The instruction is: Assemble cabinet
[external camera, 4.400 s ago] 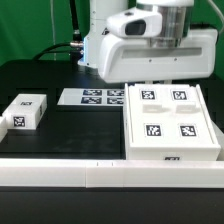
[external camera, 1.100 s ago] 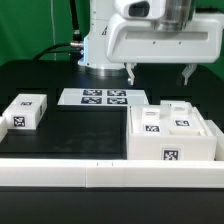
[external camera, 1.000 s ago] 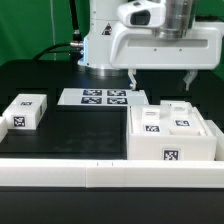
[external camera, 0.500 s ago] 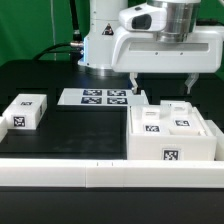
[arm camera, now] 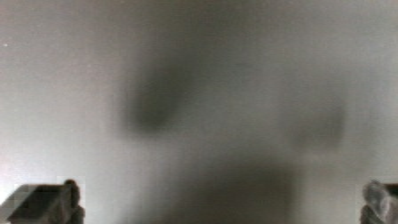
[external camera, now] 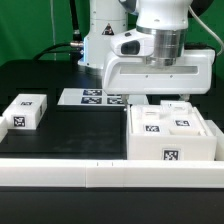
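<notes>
The cabinet [external camera: 172, 136], a thick-walled white plastic box bearing square black-and-white tags, sits on the black surface [external camera: 80, 130] at the exterior view's right. The gripper [external camera: 160, 99] hangs low over it, jaws spread wide open. The wrist view shows only white blur.

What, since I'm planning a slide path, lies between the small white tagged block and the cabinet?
Only bare black table between the small white tagged block and the cabinet, in the exterior view; the marker board sits farther back.
</notes>
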### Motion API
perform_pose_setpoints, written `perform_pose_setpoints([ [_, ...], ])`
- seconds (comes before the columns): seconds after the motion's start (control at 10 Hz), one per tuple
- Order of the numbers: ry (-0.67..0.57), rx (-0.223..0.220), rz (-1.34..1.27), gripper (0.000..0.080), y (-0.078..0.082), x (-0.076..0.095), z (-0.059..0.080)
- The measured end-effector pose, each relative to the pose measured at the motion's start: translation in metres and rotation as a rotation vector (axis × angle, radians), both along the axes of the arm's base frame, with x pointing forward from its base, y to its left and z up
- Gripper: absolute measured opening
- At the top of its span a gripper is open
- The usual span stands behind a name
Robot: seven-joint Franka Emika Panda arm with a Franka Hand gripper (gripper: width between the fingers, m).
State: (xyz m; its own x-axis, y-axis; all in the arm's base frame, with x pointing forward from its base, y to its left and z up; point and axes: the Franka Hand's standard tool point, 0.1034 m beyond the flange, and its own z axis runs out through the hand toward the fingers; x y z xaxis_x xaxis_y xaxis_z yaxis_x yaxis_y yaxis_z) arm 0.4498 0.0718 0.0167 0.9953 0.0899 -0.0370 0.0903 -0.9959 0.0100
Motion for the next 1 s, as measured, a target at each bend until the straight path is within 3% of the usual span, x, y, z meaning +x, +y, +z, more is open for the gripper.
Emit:
perform_pose_setpoints([
  [0.3,-0.011,-0.002,0.007,0.0797,-0.009,0.003,-0.005],
  [0.7,-0.060,-0.004,0.018,0.0797,-0.013,0.042,-0.007],
  [1.0,-0.058,-0.004,0.021,0.0797,-0.012,0.040,-0.009],
])
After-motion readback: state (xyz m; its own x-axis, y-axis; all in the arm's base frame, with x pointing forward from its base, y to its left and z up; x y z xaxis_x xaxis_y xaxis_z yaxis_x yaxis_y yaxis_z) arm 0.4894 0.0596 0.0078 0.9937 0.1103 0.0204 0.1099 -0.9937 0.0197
